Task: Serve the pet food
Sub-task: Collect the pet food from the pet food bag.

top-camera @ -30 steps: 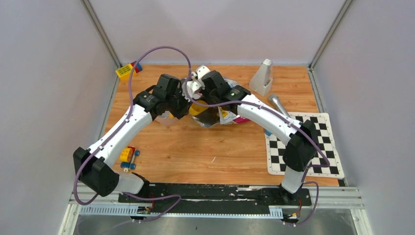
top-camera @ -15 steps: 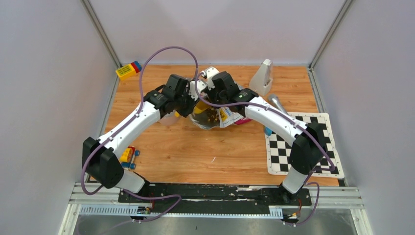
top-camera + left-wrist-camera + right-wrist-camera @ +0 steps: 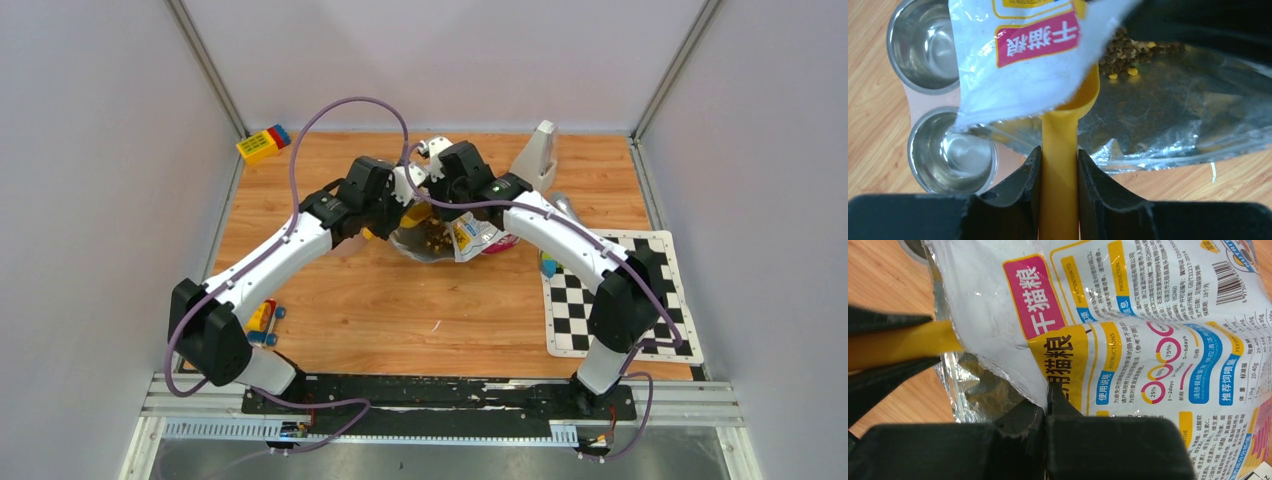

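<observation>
Two arms in shot: left arm (image 3: 270, 255), right arm (image 3: 570, 245). One bag (image 3: 472, 236) at centre frame, one yellow scoop (image 3: 1060, 145), and kibble (image 3: 1128, 47) in a heap (far too many pieces to number). Two steel bowls at the left of the left wrist view, upper bowl (image 3: 923, 45) and lower bowl (image 3: 950, 155), both in one pink stand (image 3: 923, 102). Round the edges now: one checkered mat (image 3: 620, 300) at right, one block stack (image 3: 262, 143) upper left, one toy car (image 3: 262, 322) lower left, one white wedge (image 3: 538, 155) upper right, one silver cylinder (image 3: 565, 205) just below it.
</observation>
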Tool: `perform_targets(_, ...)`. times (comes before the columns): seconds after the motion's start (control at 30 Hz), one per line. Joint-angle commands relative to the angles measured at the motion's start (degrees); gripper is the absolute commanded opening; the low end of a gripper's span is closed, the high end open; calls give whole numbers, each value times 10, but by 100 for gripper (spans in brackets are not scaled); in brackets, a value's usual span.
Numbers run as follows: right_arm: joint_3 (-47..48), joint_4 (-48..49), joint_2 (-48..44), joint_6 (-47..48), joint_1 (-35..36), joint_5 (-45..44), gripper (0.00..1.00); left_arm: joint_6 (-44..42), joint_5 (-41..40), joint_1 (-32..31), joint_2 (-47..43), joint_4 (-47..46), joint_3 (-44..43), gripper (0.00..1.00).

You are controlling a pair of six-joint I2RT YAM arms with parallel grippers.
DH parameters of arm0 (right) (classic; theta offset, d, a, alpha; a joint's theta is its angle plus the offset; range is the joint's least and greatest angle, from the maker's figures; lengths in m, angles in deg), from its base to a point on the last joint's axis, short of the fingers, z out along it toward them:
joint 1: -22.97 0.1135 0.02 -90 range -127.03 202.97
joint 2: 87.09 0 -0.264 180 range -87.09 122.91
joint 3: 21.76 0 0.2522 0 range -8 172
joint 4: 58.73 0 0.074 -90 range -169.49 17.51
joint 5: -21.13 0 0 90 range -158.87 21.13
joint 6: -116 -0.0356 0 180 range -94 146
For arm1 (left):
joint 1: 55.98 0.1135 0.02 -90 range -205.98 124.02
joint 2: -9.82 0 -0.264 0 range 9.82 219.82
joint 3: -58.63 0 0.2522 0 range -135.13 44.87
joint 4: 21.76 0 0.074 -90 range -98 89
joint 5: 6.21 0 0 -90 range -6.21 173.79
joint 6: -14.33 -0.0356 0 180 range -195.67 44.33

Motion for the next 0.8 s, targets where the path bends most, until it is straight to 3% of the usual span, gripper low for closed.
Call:
perform_targets(0.0, 62, 39, 1, -33, -33, 0, 0, -58, 47, -20, -41, 46, 51, 0)
perform_targets(0.33, 84, 43, -21, -8, -30, -36, 0, -86, 91, -19, -101, 29, 88, 0)
perform_targets(0.77, 57, 43, -27, -33, -30, 31, 0, -50, 2, -19, -23, -55, 87, 0)
